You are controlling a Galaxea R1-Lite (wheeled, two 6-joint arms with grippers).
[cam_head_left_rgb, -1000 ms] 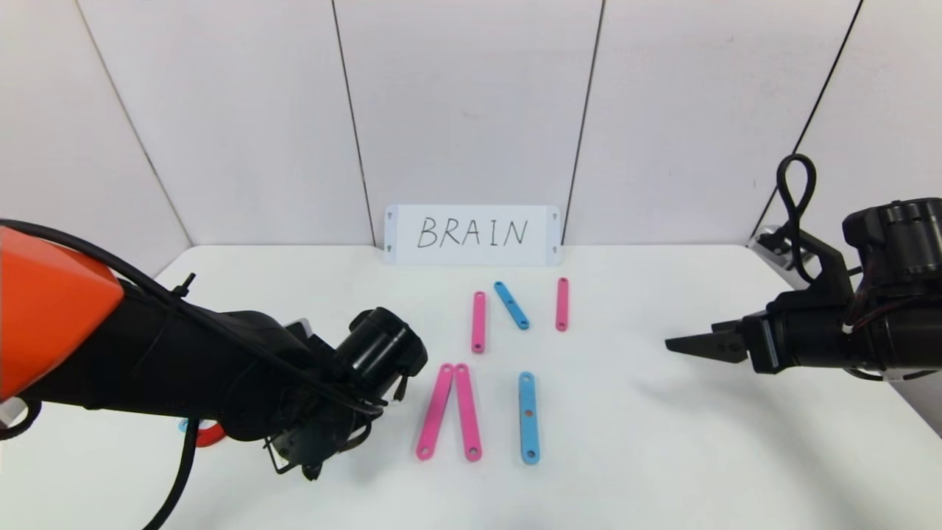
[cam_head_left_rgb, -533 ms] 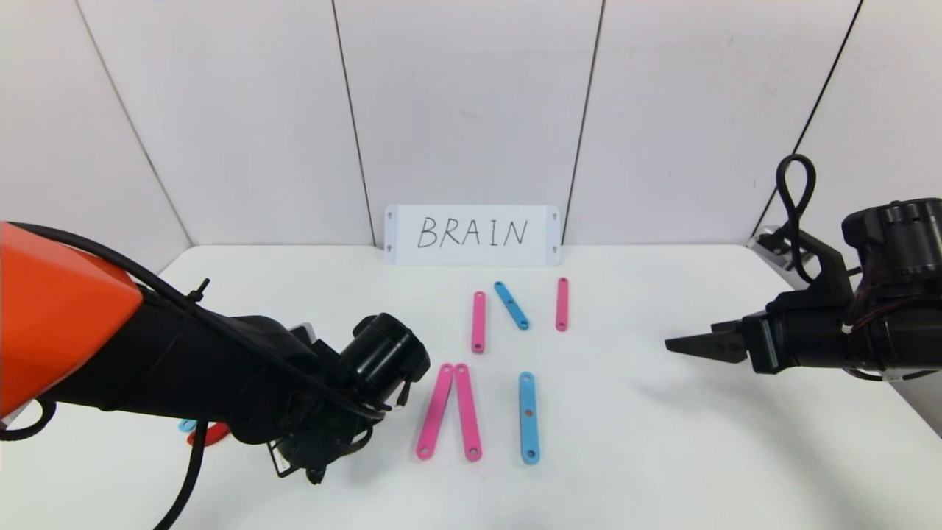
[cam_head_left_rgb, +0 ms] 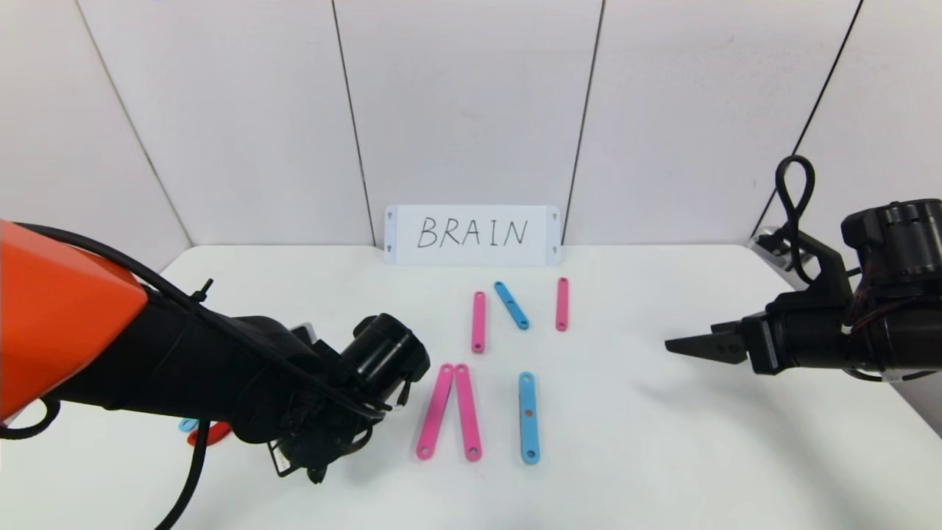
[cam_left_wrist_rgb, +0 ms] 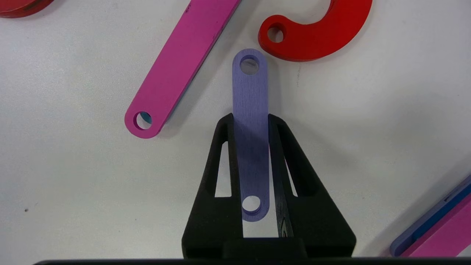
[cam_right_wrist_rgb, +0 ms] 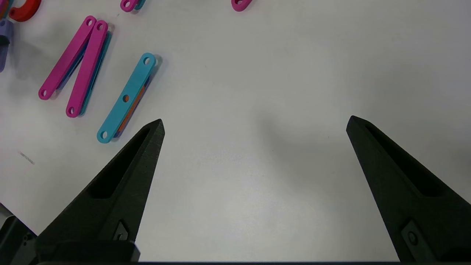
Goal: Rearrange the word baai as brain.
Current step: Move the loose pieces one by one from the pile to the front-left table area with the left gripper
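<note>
Two black fingers of my left gripper [cam_left_wrist_rgb: 251,119] pinch the short purple strip [cam_left_wrist_rgb: 250,95] low over the table [cam_head_left_rgb: 662,456], beside a red arc [cam_left_wrist_rgb: 320,33]. My right gripper [cam_right_wrist_rgb: 254,123] hovers spread wide. Farther back, the card [cam_head_left_rgb: 472,234] reads BRAIN. Since a second ago, my left arm has barely shifted.

The white table [cam_head_left_rgb: 662,456] carries flat holed pieces: two long pink strips [cam_head_left_rgb: 449,412] forming a narrow V, a long blue strip [cam_head_left_rgb: 528,417], three shorter strips [cam_head_left_rgb: 519,305] behind, and a red arc [cam_left_wrist_rgb: 320,33].
</note>
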